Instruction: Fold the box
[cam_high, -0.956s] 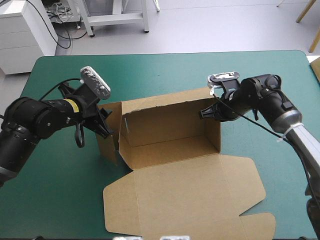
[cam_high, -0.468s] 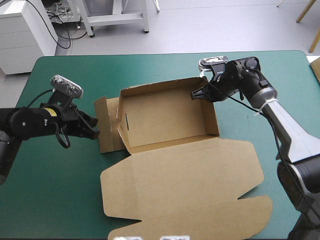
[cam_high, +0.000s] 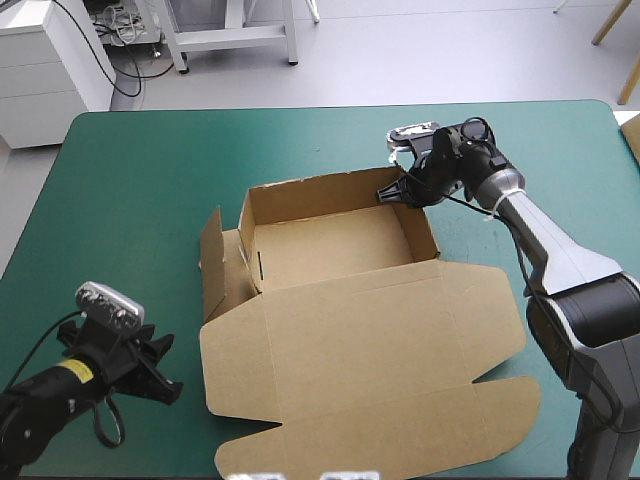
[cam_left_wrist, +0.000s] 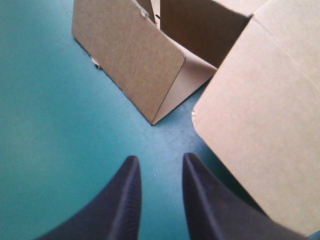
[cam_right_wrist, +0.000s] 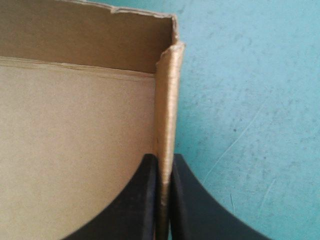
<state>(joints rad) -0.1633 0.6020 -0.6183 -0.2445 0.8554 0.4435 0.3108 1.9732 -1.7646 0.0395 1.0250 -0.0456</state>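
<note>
- Teal-green table cover (cam_high: 130, 180): lies bare under the black-finned left claw (cam_left_wrist: 159, 160).
- Brown cardboard box (cam_high: 340, 250): an open tray with its lid (cam_high: 370, 350) flat; its side flap (cam_left_wrist: 130, 55) stands ahead of the left claw.
- Black-finned right claw (cam_right_wrist: 162, 160): nearly closed, pinching the tray's wall beside the far corner.
- Left claw: fingers slightly parted, holding nothing.

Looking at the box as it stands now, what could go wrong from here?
The right gripper pinches only one wall of the box near its far corner; a pull might drag or tilt the whole tray. The left flap stands loose, and the left gripper, open and apart from it, cannot steady it.
</note>
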